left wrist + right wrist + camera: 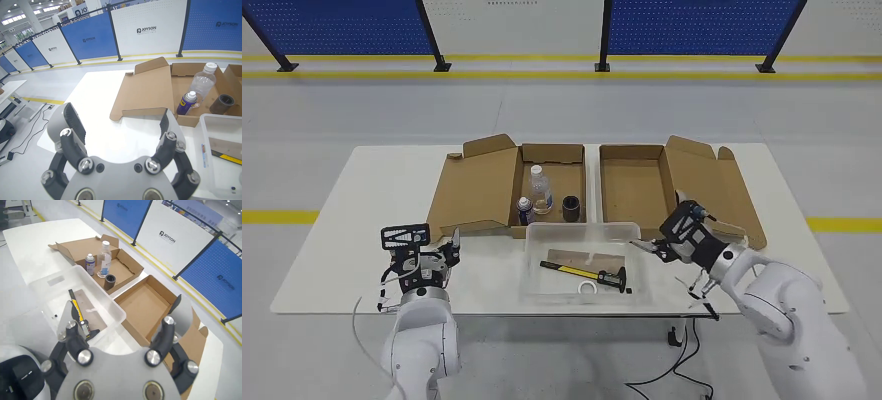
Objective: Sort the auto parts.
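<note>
Auto parts, top view: caliper (587, 272), yellow and black, lies diagonally in the clear bin (534, 262) at frame centre, just below the two boxes. It is on top of a brown sheet (572, 257), and a small white ring (587, 288) sits beside it toward the bin's lower edge.

Left cardboard box (552, 155), above the bin and left of centre, lid folded out to the left. It holds three upright items near its lower edge: clear water bottle (539, 188), spray can (525, 210) just lower left of the bottle, and black cylinder (572, 208) to their right, apart from both.

Right cardboard box (632, 190) is beside the left one, upper right of centre, lid folded out to the right.

Left claw (430, 242): lower left of frame, over bare desk (362, 200), left of the bin and clear of it. Released, fingers spread wide, nothing between them.

Right claw (664, 228): right of centre, by the bin's upper right corner and the right box's lower edge. Also released and holding nothing. In the right wrist view the caliper's head lies just past one finger (69, 313), no contact visible.
</note>
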Action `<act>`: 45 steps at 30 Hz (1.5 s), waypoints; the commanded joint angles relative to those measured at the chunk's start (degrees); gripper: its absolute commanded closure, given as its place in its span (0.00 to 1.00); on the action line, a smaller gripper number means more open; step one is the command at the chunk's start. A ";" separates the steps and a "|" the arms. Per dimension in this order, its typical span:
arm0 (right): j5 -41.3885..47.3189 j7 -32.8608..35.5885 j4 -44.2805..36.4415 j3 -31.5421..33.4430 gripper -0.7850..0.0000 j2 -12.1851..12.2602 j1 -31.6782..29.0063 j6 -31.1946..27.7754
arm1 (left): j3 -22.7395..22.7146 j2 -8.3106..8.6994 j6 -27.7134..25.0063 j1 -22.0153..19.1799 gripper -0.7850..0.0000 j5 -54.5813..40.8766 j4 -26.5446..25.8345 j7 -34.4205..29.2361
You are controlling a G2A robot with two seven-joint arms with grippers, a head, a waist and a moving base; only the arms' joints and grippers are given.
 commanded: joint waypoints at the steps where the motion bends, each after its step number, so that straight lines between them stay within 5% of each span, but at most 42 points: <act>1: 0.28 1.96 0.83 -1.42 0.00 -0.04 1.43 -0.24 | 0.00 0.00 0.00 0.00 0.00 0.00 0.00 0.00; 7: 2.15 6.40 3.78 -4.76 0.00 0.02 3.81 -2.69 | 0.00 0.00 0.00 0.00 0.00 0.00 0.00 0.00; 45: 2.55 6.44 4.37 -4.94 0.00 0.06 4.10 -3.03 | 0.00 0.00 0.00 0.00 0.00 0.00 0.00 0.00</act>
